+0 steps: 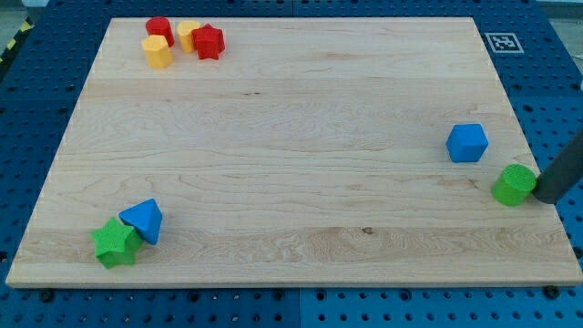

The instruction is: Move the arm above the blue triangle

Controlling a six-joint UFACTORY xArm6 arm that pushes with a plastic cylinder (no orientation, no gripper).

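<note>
Crossing toward the blue triangle (143, 220), which lies at the view's bottom left touching the green star (115, 242), risks nudging both if my tip (545, 196) overshoots. My tip sits far right, just beside the green cylinder (515, 185); dragging it is likely. No fingers exist; nothing is held. Blue cube (467, 143) lies beyond.

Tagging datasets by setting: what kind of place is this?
Likely a lab tabletop rig: a wooden board on a blue perforated bench, a fiducial marker at the board's corner, and small coloured blocks, with my tip beside the green block.
</note>
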